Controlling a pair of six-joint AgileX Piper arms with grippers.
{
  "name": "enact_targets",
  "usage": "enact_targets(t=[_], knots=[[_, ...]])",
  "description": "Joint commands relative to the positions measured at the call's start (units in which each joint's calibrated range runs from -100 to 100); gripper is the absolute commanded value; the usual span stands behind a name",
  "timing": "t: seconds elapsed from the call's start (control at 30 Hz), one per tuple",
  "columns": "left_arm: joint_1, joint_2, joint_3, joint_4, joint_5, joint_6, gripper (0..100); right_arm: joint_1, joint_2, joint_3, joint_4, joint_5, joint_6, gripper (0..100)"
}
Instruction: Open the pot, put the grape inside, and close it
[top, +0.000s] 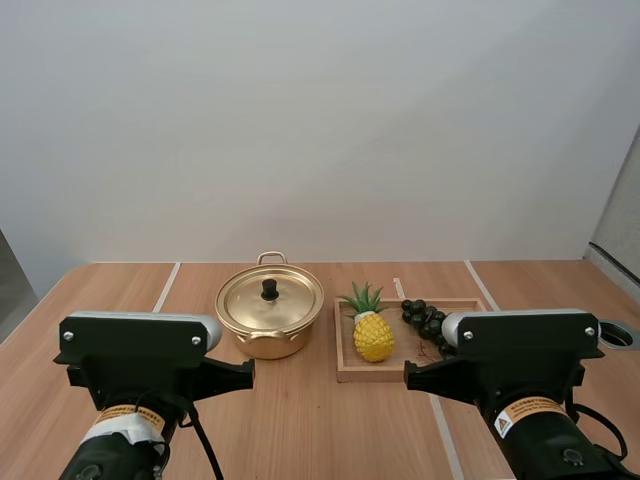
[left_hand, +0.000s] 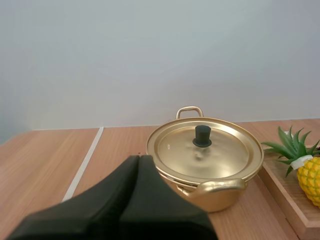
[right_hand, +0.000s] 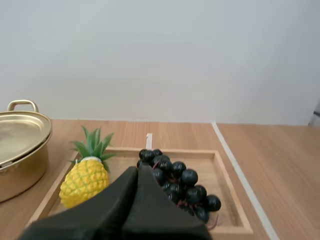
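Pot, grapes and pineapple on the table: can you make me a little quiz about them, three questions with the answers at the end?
1. True or false: the lid is sitting on the pot.
2. Pick one: what lies beside the grapes in the wooden tray? A) a banana B) a pineapple C) a pack of wet wipes
3. Fill the gap: the left gripper and the right gripper are both ____ (open or shut), holding nothing.

Key: 1 true; 2 B; 3 shut.
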Motion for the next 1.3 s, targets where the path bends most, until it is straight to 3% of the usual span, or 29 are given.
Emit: enact_targets(t=[0.0,0.13,0.33,0.5,0.77,1.03,1.13,1.27], knots=[[0.06,-0.2,0.0,0.7,-12.0,3.3,0,0.1,-0.4,-1.1,-5.5,-4.9,0.1,0],[0.06,-0.2,-6.8,0.8,-21.6,5.3,0,0.1,-0.4,-11.6,-4.5,-4.9,0.1,0],[0.06,-0.2,-24.0,0.8,-21.8,5.4,0,0.1,-0.4,-33.6,-1.0,-4.4,0.1,0],[0.06,-0.2,-36.5,0.8,-19.7,6.5,0,0.1,-0.4,-45.2,-1.0,-4.1,0.1,0],[0.06,-0.2,-49.9,0.8,-13.1,6.5,0,0.1,-0.4,-51.7,0.3,3.3,0.1,0],[0.06,0.3,-52.2,-0.5,-9.7,6.1,0,0.1,-0.3,-52.2,1.4,-0.2,0.1,0],[0.06,6.4,-53.9,-0.5,-4.8,6.4,0,0.1,5.2,-54.8,1.4,2.1,0.1,0],[0.06,19.4,-61.1,-0.5,10.8,6.2,0,0.1,17.6,-62.4,1.4,11.0,0.1,0]])
